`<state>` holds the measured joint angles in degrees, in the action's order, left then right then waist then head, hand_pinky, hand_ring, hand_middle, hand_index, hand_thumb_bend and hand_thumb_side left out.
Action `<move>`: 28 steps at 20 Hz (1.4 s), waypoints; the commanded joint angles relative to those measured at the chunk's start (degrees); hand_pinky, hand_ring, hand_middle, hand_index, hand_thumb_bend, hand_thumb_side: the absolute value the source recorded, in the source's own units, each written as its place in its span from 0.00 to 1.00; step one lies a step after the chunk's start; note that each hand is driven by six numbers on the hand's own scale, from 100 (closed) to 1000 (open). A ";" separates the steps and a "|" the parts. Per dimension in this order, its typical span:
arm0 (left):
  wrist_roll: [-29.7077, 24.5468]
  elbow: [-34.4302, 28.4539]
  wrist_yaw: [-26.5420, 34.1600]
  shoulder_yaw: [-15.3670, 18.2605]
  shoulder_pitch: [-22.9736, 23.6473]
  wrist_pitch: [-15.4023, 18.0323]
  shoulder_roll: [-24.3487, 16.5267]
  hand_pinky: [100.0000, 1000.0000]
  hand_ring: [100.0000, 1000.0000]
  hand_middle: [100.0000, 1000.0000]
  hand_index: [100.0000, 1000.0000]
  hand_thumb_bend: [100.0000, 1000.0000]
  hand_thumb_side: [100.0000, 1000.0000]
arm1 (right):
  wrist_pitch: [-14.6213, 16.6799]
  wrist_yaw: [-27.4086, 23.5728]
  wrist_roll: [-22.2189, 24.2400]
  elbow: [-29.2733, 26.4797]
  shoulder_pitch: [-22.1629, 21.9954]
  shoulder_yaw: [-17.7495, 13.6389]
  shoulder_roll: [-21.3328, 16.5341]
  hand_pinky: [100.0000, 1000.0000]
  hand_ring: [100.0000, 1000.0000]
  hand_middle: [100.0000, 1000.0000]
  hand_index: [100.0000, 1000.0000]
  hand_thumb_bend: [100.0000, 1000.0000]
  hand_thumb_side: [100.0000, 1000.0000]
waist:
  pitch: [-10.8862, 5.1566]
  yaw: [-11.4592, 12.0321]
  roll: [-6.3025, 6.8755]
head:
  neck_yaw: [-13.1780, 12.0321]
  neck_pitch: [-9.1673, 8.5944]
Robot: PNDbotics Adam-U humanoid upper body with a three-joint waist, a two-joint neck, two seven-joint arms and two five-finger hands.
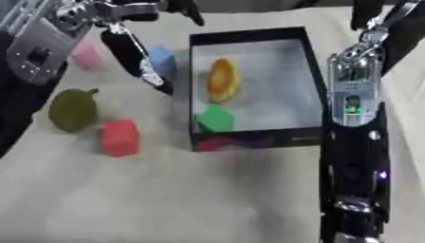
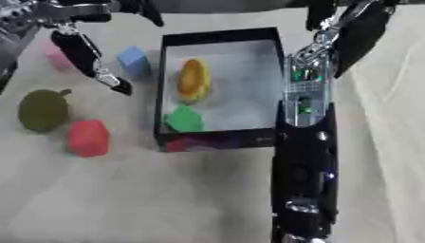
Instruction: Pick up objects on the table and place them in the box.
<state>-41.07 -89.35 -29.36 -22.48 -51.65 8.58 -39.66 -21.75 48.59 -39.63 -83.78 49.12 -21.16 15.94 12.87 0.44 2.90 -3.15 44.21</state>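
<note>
At upper left the left hand (image 1: 133, 45) hangs open with fingers straight beside the blue block (image 1: 162, 60), while the box (image 1: 311, 71) at centre holds an orange-yellow bun (image 1: 222, 78) and green block (image 1: 217, 118); the right hand's fingers are out of sight.

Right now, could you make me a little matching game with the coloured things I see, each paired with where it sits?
Things:
1. green block
2. red block
3. blue block
4. orange-yellow piece

Places:
A. on the table just outside the box's left wall, near the far end
B. inside the box, near front left corner
C. inside the box, toward the middle
D. on the table beside the dark green round fruit

Pairs: 1-B, 2-D, 3-A, 4-C
</note>
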 commanded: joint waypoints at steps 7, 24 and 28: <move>0.02 -2.10 0.66 0.46 7.31 -8.73 -14.80 0.86 0.89 0.83 0.88 0.74 0.28 | -0.10 -0.41 -0.59 -0.18 1.65 0.38 -0.15 0.79 0.70 0.70 0.80 0.00 0.69 | -1.21 -0.36 0.33 | -0.60 -0.09; 5.87 10.17 -6.54 -1.77 12.04 -16.29 -14.28 0.87 0.88 0.82 0.87 0.76 0.28 | 0.13 -2.77 -1.55 0.33 1.04 0.15 -0.56 0.79 0.70 0.71 0.80 0.00 0.76 | -0.78 -0.58 -0.07 | -1.46 -0.09; 5.83 12.58 -7.52 -1.77 11.67 -16.22 -13.20 0.86 0.88 0.80 0.86 0.75 0.29 | 0.28 -3.12 -1.77 0.73 1.24 0.21 -0.71 0.80 0.70 0.71 0.80 0.00 0.76 | -0.62 -0.63 -0.15 | -1.71 -0.09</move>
<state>-35.38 -77.15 -36.35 -25.24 -38.93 -7.68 -51.67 -21.30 45.70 -40.79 -82.78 49.14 -21.18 15.87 12.93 -0.29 2.88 -4.61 44.21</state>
